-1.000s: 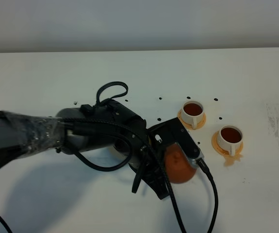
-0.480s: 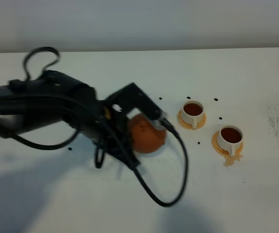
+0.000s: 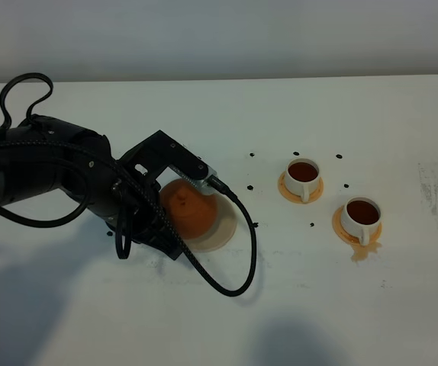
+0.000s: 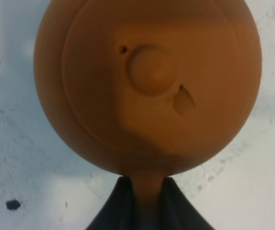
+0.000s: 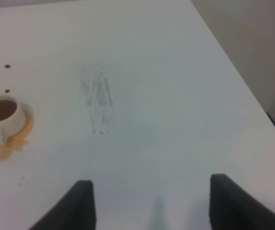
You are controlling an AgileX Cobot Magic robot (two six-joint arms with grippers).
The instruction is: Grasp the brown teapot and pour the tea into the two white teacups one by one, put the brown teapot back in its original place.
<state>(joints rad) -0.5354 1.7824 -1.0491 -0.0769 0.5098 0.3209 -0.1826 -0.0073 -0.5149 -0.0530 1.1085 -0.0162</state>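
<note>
Left gripper (image 4: 142,189) clenches the brown teapot (image 3: 188,212) mid-frame above its coaster (image 3: 223,232); right gripper (image 5: 149,201) released, over bare table (image 5: 142,96)

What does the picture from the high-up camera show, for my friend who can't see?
The left hand holds the brown teapot over its cream coaster on a white table. To the right stand two white teacups full of dark tea.

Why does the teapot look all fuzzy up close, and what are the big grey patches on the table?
In the left wrist view the brown teapot is too close, so it blurs. In the exterior high view the grey patches on the table are soft shadows; the left gripper looks sharp.
</note>
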